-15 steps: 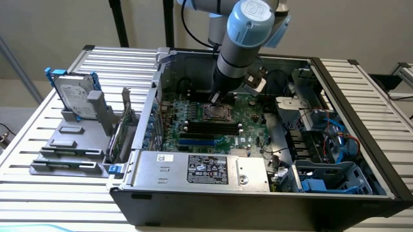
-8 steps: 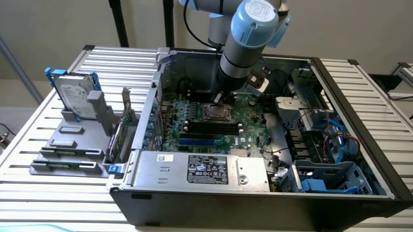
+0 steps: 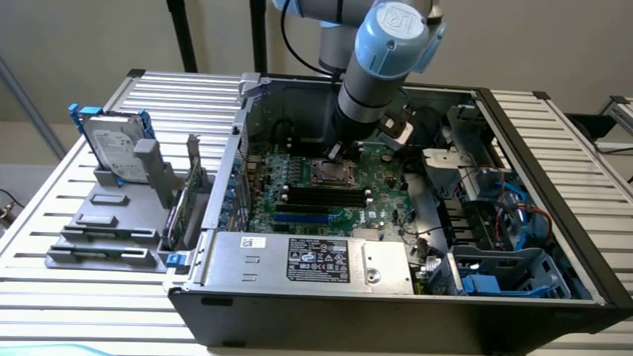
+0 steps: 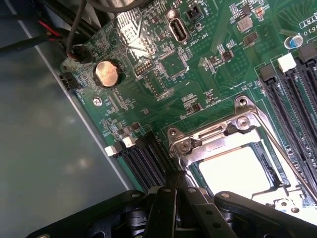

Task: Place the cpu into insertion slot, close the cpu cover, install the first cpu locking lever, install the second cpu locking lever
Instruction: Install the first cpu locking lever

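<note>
**Closed tool poised at the edge of the CPU socket**

The tool [image 4: 176,191], its fingers shut together and holding nothing, hung just above the near rim of the insertion slot [image 4: 237,163]. The cpu [image 4: 233,171] lay flat inside that slot, pale face up, to the right of the fingertips in the wrist view. The cpu cover [image 4: 210,136] framed it. In the exterior view, the arm reached down at a slant into the open computer case [image 3: 396,311].

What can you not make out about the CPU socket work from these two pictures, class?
- Exterior view: the insertion slot is too small to show the cpu or lever positions.
- Wrist view: the hand covers the near edge of the cpu cover.
- Wrist view: glare washes out the face of the cpu.
</note>
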Robot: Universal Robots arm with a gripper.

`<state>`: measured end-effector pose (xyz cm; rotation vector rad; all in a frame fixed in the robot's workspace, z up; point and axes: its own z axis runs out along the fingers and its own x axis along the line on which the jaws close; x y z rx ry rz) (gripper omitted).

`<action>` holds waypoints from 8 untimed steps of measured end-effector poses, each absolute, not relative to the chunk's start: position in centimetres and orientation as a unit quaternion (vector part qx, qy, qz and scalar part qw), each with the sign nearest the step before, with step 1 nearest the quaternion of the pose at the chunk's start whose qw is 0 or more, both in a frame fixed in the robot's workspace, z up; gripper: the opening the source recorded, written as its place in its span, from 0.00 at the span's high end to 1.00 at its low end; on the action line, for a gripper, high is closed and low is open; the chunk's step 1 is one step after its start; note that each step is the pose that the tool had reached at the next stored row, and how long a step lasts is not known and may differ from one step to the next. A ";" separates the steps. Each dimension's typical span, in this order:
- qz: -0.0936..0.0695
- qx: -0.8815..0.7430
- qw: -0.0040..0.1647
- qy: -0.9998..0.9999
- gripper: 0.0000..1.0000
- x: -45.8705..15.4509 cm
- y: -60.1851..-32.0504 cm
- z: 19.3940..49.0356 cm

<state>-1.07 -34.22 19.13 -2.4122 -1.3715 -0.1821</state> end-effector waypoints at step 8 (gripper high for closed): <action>-0.067 -0.852 0.184 -0.485 0.89 -1.1 -34.3 18.9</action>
